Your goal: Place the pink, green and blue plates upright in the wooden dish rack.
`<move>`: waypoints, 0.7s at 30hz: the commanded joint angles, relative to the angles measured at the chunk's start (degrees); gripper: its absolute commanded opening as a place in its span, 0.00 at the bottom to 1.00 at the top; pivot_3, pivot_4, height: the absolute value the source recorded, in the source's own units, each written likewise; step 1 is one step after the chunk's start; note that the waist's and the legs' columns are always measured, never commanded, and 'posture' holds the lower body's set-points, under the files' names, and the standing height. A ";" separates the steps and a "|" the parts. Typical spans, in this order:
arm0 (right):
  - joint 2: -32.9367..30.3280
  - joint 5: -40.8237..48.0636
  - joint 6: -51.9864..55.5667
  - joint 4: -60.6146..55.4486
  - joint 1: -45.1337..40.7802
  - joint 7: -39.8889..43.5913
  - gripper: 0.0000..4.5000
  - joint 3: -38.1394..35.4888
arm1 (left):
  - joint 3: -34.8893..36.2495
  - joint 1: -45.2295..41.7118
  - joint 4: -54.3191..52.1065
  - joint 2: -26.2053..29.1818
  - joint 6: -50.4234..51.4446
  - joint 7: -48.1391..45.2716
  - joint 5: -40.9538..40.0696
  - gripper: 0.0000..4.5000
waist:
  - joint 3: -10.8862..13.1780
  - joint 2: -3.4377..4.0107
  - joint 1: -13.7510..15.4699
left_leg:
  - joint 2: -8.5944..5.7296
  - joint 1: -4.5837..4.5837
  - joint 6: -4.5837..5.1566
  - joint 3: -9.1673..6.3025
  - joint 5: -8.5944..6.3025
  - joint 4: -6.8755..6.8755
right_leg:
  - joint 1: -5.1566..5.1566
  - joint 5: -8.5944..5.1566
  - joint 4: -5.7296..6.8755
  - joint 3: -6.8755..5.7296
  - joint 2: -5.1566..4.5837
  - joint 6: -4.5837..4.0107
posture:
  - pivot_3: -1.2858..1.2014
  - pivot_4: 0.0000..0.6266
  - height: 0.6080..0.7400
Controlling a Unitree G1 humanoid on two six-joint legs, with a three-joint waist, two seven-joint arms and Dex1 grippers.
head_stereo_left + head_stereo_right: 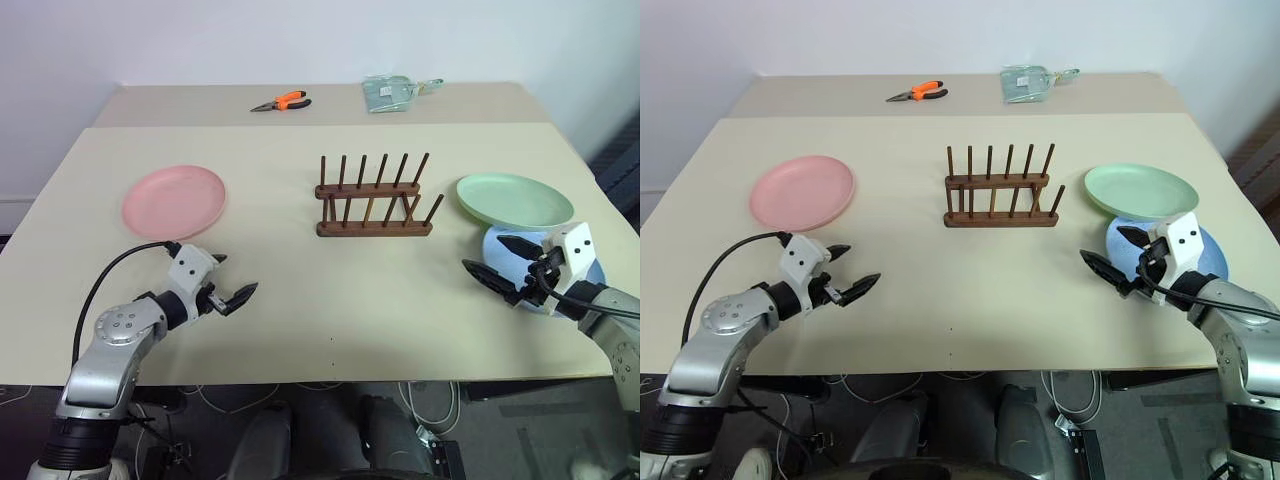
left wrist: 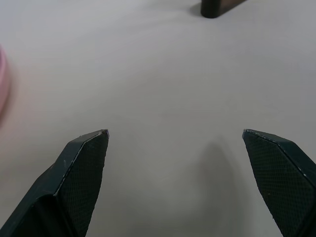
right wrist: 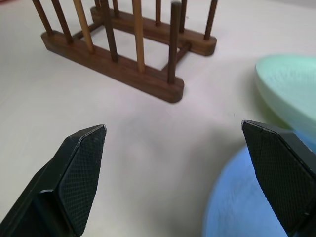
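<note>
Blue plate (image 1: pixel 1210 252) under right gripper (image 1: pixel 1116 252); rack (image 1: pixel 1001 195) apart.

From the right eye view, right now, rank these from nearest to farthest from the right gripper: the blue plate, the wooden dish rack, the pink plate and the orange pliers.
1. Blue plate: beside the right gripper, partly under the green plate.
2. Wooden dish rack: table centre.
3. Orange pliers and pink plate: pliers at the far edge, plate on the far left; too close to call.

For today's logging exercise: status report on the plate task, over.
Both end effectors open, empty. Rack empty; pink, green, blue plates flat on table. Green overlaps blue.
</note>
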 commanded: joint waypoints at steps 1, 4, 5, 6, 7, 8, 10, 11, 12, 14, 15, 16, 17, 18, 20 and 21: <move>0.59 -1.55 -2.82 -0.34 -1.38 -0.98 1.00 0.03 | 0.67 -0.46 0.59 -0.48 -1.92 0.26 -0.16 0.99 | 0.00 0.00 0.03 | 0.00 0.00 0.00 0.00 0.00 -0.01 | 0.00 0.00 0.00 0.00 0.00 0.00 | 0.52 0.24 1.00; 1.15 -1.95 -3.36 0.25 -1.97 -1.26 1.00 0.57 | 0.13 -1.22 2.32 -1.55 -3.57 0.86 0.54 0.99 | 0.00 -0.01 0.05 | 0.00 0.00 0.00 0.00 0.00 0.00 | 0.00 0.01 0.00 0.00 0.00 0.00 | 0.52 0.24 1.00; 1.20 -1.71 -2.82 0.13 -2.38 -1.13 1.00 0.91 | -0.08 -1.87 3.05 -1.97 -3.85 1.00 0.68 0.99 | 0.00 0.00 0.09 | -0.01 -0.01 0.00 0.00 0.00 0.00 | 0.00 0.01 -0.01 0.00 0.00 0.00 | 0.52 0.24 1.00; 1.14 -1.45 -2.06 0.05 -2.78 -1.06 1.00 1.28 | -0.37 -2.54 3.76 -2.31 -4.18 0.98 0.81 0.99 | 0.00 -0.01 0.12 | -0.01 -0.01 0.00 0.00 0.00 0.01 | 0.00 0.01 0.00 0.00 -0.02 0.00 | 0.52 0.24 1.00; 0.99 -1.03 -1.07 -0.08 -3.10 -0.85 1.00 1.71 | -0.75 -3.26 4.56 -2.58 -4.60 0.83 0.96 0.99 | 0.00 0.00 0.15 | -0.02 -0.01 0.00 0.00 0.00 0.01 | 0.00 0.01 0.00 0.00 -0.02 0.00 | 0.52 0.24 1.00; 0.77 -0.69 -0.18 -0.44 -3.19 -0.45 1.00 2.19 | -1.18 -4.03 5.39 -2.76 -4.84 0.49 0.99 0.99 | 0.00 -0.01 0.14 | -0.03 -0.01 0.00 0.00 0.00 0.02 | 0.01 0.01 0.00 0.00 -0.02 0.00 | 0.52 0.24 1.00; 0.88 -0.36 1.36 -2.75 -2.86 0.06 1.00 3.77 | -4.14 -8.88 9.88 -3.60 -4.78 -2.42 0.98 0.99 | 0.00 -0.01 0.41 | -0.03 0.00 0.00 -0.01 0.00 0.03 | 0.03 0.02 0.00 -0.01 -0.02 0.01 | 0.52 0.24 1.00; 1.34 -0.43 1.79 -4.07 -2.56 -0.46 1.00 4.25 | -6.19 -12.69 13.97 -4.68 -5.79 -3.70 1.95 0.99 | -0.01 0.00 0.71 | -0.04 -0.01 0.00 -0.02 0.00 0.04 | 0.03 0.02 0.01 -0.05 -0.02 0.01 | 0.52 0.24 1.00; 1.79 -0.39 2.19 -5.34 -2.14 -1.06 1.00 4.45 | -8.06 -16.28 17.95 -5.74 -6.94 -4.79 3.01 0.99 | -0.01 0.01 1.16 | -0.04 0.00 0.00 -0.02 0.00 0.04 | 0.03 0.05 0.01 -0.05 -0.02 0.06 | 0.52 0.24 1.00; 2.85 0.03 3.08 -8.71 -0.41 -2.49 1.00 4.30 | -11.40 -23.89 26.91 -8.62 -9.61 -7.28 4.87 0.99 | -0.01 -0.01 1.47 | -0.07 -0.03 0.00 -0.03 0.01 0.10 | 0.03 0.12 0.01 -0.09 0.00 0.18 | 0.52 0.24 1.00; 3.20 0.15 3.47 -9.97 0.23 -2.98 1.00 4.25 | -12.14 -26.03 29.74 -9.41 -10.67 -8.17 5.30 0.99 | -0.01 -0.03 1.51 | -0.09 -0.04 0.00 -0.04 0.01 0.11 | 0.05 0.12 -0.01 -0.08 -0.01 0.19 | 0.52 0.24 1.00; 3.85 0.08 3.68 -12.01 1.56 -3.91 1.00 4.24 | -13.16 -30.09 35.35 -11.38 -12.60 -8.92 6.14 0.99 | -0.02 -0.03 1.53 | -0.12 -0.06 0.01 -0.05 0.00 0.10 | 0.05 0.12 -0.03 -0.08 -0.03 0.21 | 0.52 0.24 1.00; 4.45 -0.26 3.77 -14.00 2.87 -4.93 1.00 4.34 | -13.89 -33.57 40.53 -13.02 -14.43 -9.66 6.87 0.99 | -0.01 -0.05 1.44 | -0.12 -0.07 0.03 -0.05 -0.01 0.08 | 0.06 0.12 -0.08 -0.08 -0.04 0.22 | 0.52 0.24 1.00; 5.05 -0.69 3.77 -16.03 4.34 -6.02 1.00 4.39 | -15.08 -37.44 46.37 -14.74 -16.90 -10.32 8.27 0.99 | -0.02 -0.06 1.47 | -0.14 -0.07 0.05 -0.04 -0.02 0.08 | 0.05 0.11 -0.08 -0.08 -0.05 0.24 | 0.52 0.24 1.00; 6.39 -1.10 4.06 -19.78 6.86 -8.42 1.00 4.41 | -16.43 -43.79 56.81 -17.67 -21.03 -11.43 10.44 0.99 | -0.01 -0.10 1.44 | -0.16 -0.09 0.06 -0.05 -0.03 0.07 | 0.05 0.10 -0.09 -0.10 -0.05 0.26 | 0.52 0.24 1.00; 7.20 -1.24 4.28 -21.59 8.04 -9.72 1.00 4.34 | -16.51 -46.34 61.50 -18.96 -22.62 -11.70 11.15 0.99 | 0.00 -0.10 1.29 | -0.15 -0.10 0.06 -0.05 -0.03 0.08 | 0.04 0.10 -0.09 -0.13 -0.05 0.27 | 0.52 0.24 1.00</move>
